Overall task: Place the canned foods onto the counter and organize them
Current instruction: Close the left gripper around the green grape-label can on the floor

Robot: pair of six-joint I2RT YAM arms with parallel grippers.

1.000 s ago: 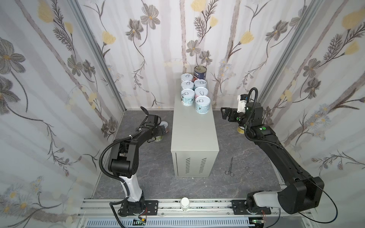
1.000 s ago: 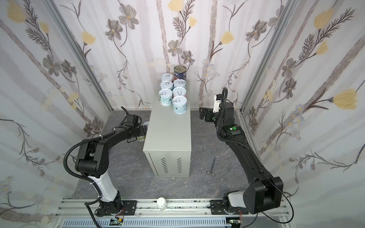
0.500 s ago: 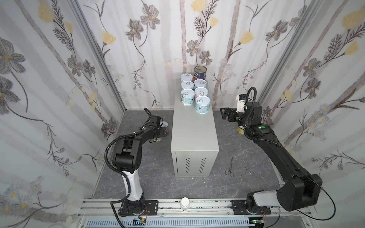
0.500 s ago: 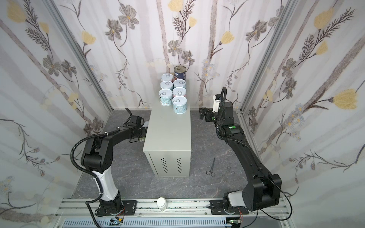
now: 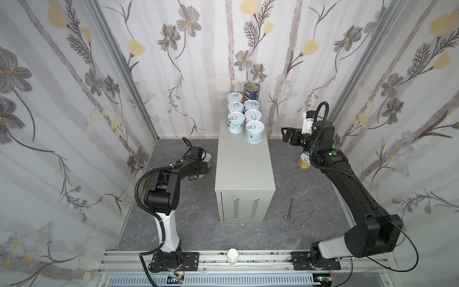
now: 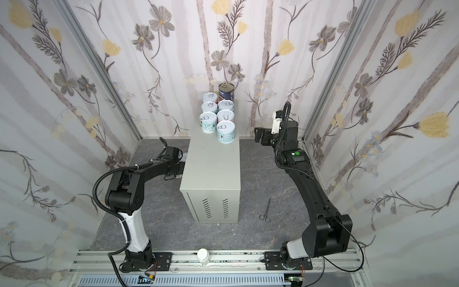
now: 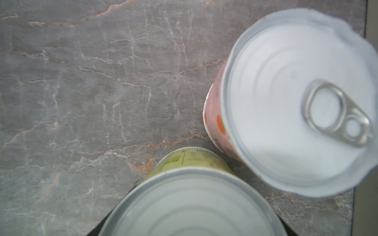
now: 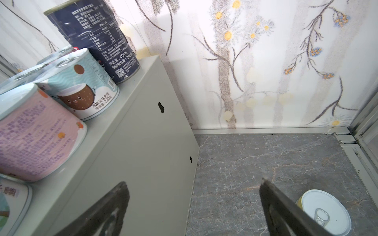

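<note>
Several canned foods [image 5: 244,116] stand in two rows at the far end of the grey counter [image 5: 244,171], with a taller dark blue can [image 5: 251,90] at the back. My left gripper [image 5: 200,169] is low on the floor left of the counter. In the left wrist view a green can [image 7: 190,204] fills the space between its jaws, and dark fingers sit against both of the can's sides. A pink can [image 7: 296,102] stands just beside it. My right gripper [image 5: 285,134] hangs open and empty right of the counter. A yellow can [image 8: 325,212] stands on the floor below it.
Scissors [image 5: 289,211] and forceps [image 5: 308,216] lie on the dark marbled floor right of the counter's vented end. A white bottle [image 5: 232,256] stands on the front rail. Flowered walls close in the back and both sides.
My left gripper has moved down lower on the counter's left side, and its jaws have narrowed round the green can. The right arm has barely moved.
</note>
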